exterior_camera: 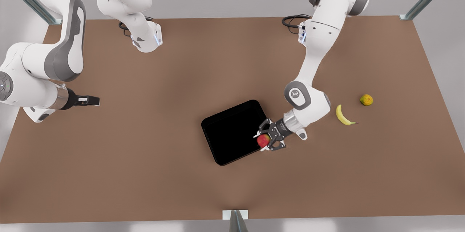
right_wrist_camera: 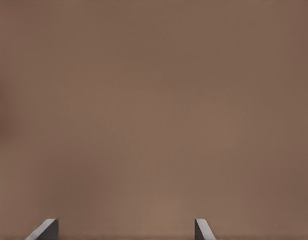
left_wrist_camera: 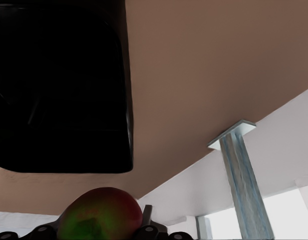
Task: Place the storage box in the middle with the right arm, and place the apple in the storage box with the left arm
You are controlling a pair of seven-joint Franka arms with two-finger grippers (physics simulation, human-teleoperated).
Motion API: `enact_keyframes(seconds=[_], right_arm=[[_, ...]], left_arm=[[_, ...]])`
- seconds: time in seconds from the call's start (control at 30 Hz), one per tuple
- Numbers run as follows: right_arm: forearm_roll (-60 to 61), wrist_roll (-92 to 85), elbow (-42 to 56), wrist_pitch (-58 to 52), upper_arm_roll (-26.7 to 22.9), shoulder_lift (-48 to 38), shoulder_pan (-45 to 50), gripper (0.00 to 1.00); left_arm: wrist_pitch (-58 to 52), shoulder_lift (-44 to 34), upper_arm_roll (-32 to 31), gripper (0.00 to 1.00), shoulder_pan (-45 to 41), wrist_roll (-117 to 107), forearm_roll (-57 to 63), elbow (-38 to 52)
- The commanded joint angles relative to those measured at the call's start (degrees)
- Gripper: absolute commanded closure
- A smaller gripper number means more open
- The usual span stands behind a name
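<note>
1. Storage box: one shallow black bin with a raised rim, resting flat on the desk near its middle and turned at an angle to the desk edges. The first part of the task looks done.
2. Apple: one red fruit with a yellowish side, held off the desk between the fingers of the left gripper. It hangs at the box's edge on the front view's right, over the rim or just inside it; which of the two cannot be told.
3. Left gripper: fingers closed around the apple. In the left wrist view the apple sits close to the camera, with the box farther off.
4. Right gripper: well apart from the box, at the front view's left, above bare desk. This arm waits. The right wrist view shows two fingertips spread apart with nothing between them.
5. What is left, as a judgement: bring the apple fully over the box interior, lower it and let go.
6. Other fruit: one banana and one yellow-orange round fruit, both on the desk at the front view's right, apart from the box.
</note>
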Motion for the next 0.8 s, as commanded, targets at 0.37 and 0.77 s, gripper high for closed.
enact_keyframes(seconds=[0.37, 0.77], right_arm=[[-0.1, -0.1, 0.1, 0.0, 0.0, 0.1, 0.0, 0.00], [-5.8, -0.9, -4.0, 1.4, 9.1, -5.0, -8.5, 0.00]], left_arm=[[-2.4, -2.5, 11.3, 0.00, -5.7, -1.0, 29.2, 0.4], [-59.9, -27.0, 5.8, 0.00, 25.7, 68.1, 76.9, 14.2]])
